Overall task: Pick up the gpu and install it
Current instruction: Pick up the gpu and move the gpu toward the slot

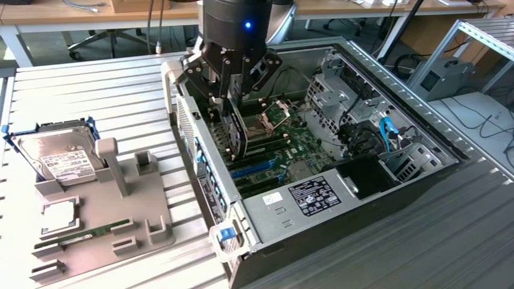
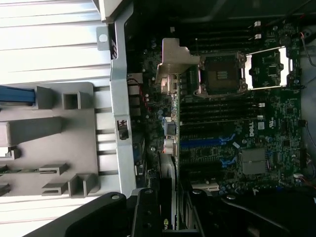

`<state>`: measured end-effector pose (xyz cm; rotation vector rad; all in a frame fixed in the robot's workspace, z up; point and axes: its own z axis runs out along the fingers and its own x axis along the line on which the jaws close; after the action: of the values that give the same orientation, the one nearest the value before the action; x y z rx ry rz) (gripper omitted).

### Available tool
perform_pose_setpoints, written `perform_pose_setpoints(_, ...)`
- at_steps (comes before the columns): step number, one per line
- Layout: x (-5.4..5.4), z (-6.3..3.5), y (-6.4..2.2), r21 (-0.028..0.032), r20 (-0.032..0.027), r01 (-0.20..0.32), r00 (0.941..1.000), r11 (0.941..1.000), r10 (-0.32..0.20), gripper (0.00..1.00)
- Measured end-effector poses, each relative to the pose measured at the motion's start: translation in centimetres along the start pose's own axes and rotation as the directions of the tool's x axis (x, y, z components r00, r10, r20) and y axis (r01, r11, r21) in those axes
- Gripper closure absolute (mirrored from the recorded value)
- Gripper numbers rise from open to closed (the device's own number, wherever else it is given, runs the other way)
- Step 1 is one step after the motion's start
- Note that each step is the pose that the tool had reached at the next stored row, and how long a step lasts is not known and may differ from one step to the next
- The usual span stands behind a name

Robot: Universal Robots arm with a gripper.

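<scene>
The gpu (image 1: 238,129) is a thin black card hanging on edge inside the open computer case (image 1: 281,208), close to the case's rear wall. My gripper (image 1: 233,99) is directly above it, shut on the card's upper edge. In the wrist view the gpu (image 2: 168,163) appears edge-on, and its silver bracket (image 2: 174,59) is beside the rear wall. The card hovers over the motherboard (image 1: 301,144), near the blue expansion slots (image 1: 255,167). My fingers (image 2: 148,212) flank the card. Whether its lower edge touches a slot is hidden.
On the exterior view's left, a grey holder fixture (image 1: 105,211) rests on the slatted table. It carries a silver hard drive (image 1: 60,153) and a green memory stick (image 1: 80,236). The CPU socket (image 2: 222,74), drive bays (image 1: 341,90) and cables (image 1: 386,135) crowd the case.
</scene>
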<state>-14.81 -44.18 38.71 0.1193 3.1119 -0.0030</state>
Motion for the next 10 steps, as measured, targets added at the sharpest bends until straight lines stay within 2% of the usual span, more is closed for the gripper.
perform_pose_setpoints(10,-1.1,1.5,0.09,0.0001,0.0,0.0,1.0,1.0,0.0,0.74)
